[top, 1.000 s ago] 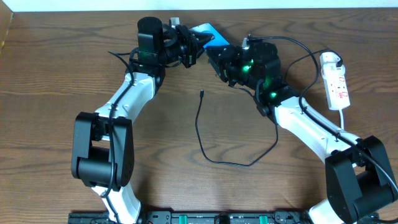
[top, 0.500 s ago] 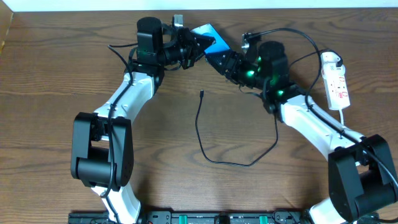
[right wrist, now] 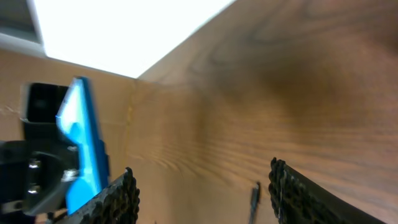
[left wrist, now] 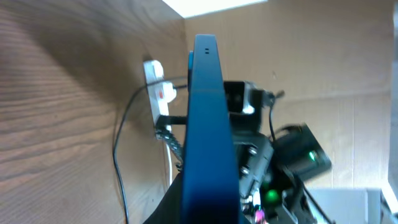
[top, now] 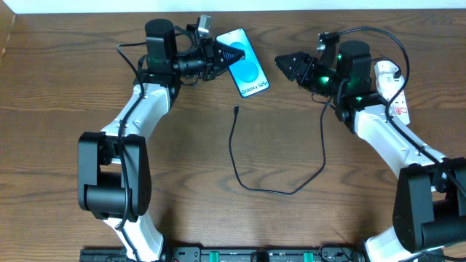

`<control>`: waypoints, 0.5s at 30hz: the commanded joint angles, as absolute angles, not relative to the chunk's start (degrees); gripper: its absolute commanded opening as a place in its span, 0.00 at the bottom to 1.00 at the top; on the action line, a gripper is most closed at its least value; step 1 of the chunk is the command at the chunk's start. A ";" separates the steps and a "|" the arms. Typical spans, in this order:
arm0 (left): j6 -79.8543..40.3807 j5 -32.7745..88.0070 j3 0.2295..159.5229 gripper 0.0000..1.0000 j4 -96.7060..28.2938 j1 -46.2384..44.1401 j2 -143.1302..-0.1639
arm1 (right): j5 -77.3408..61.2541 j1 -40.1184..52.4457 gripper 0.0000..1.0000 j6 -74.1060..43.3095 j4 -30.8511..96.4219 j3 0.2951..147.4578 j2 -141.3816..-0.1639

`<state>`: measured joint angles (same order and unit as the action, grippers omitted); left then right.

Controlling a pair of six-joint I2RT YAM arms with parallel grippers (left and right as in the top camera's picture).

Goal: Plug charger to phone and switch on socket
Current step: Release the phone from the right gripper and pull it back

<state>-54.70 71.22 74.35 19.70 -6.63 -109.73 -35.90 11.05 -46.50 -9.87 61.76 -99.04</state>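
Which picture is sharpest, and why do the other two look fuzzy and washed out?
Overhead view: sharp and evenly lit, the phone screen text readable. Left wrist view: the phone's edge fills the middle, soft and out of focus. Right wrist view: blurred throughout, with a blown-out white patch at top left and fuzzy claw fingers along the bottom.

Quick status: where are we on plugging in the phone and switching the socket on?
Done: the left gripper is shut on the phone. In hand: the right gripper is open and empty, clear of phone and cable. Left: the charger lies loose on the table, its tip not in the phone, and no gripper is at the socket.
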 commanded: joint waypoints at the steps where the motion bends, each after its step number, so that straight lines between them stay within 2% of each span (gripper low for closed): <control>1: -49.36 79.33 75.24 0.07 20.18 -6.55 -108.49 | -36.58 10.48 0.65 -41.04 -6.24 62.13 -99.50; 8: -42.81 88.03 75.24 0.07 20.21 -6.55 -108.49 | -35.48 10.50 0.65 -35.16 3.03 62.13 -99.50; 9: -42.54 88.33 75.22 0.07 20.21 -6.55 -108.49 | -35.48 10.55 0.63 -32.80 4.38 62.13 -99.50; 11: -42.09 88.51 75.22 0.07 20.21 -6.55 -108.49 | -35.40 10.55 0.51 -29.52 6.85 62.13 -99.50; 15: -41.28 88.38 75.22 0.07 20.21 -6.39 -108.57 | -33.56 10.59 0.44 -27.64 11.97 62.15 -99.50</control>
